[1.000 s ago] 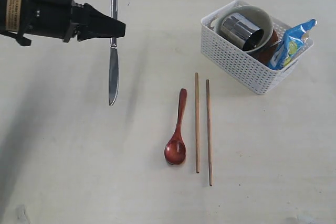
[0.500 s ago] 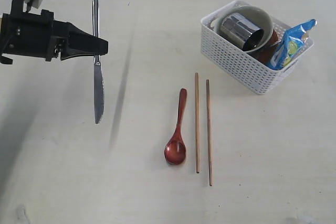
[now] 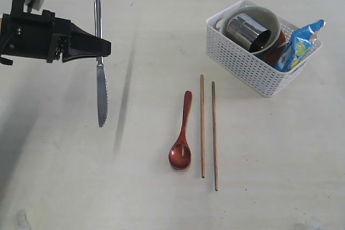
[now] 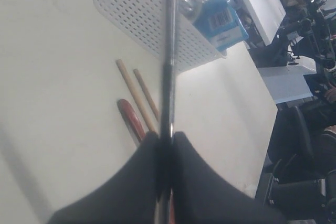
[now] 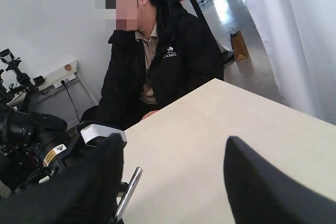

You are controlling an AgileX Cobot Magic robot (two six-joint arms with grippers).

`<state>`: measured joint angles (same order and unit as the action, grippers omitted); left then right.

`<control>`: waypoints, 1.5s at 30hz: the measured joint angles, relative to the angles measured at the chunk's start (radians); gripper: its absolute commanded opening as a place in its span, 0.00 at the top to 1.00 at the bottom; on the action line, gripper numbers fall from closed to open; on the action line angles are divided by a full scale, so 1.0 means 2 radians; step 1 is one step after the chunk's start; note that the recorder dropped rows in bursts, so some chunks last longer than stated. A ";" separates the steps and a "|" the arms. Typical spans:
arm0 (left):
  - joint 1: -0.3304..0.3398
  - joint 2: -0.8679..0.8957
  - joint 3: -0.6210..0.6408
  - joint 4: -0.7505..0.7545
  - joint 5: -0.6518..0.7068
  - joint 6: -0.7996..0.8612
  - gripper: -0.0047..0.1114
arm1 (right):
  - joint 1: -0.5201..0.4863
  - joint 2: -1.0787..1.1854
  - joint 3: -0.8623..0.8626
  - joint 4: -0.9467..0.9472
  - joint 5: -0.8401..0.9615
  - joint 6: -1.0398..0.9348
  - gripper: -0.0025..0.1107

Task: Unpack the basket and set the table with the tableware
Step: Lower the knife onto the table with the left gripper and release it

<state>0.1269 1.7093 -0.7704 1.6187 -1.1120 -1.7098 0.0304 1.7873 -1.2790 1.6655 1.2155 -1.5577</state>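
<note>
The table (image 3: pixel 280 160) fills the picture. The white basket (image 3: pixel 242 63) sits upper right. Upper left, the left gripper (image 3: pixel 102 48) pinches the knife (image 3: pixel 101 90). The right gripper (image 5: pixel 176 179) has jaws apart, empty. The chopsticks (image 3: pixel 202 133) and spoon (image 3: pixel 181 138) lie in the middle

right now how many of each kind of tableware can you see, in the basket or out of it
knife: 1, in the left claw
spoon: 1
chopsticks: 2
cup: 1
bowl: 1
plate: 1, only a brown edge shows
total: 7
</note>
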 measured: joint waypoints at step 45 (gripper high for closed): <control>0.000 0.021 0.000 0.037 0.071 -0.083 0.96 | 0.000 0.000 0.000 0.000 0.000 0.001 0.50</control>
<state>0.1269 1.7509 -0.7704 1.6936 -0.9694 -1.8766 0.0304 1.7873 -1.2790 1.6655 1.2155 -1.5551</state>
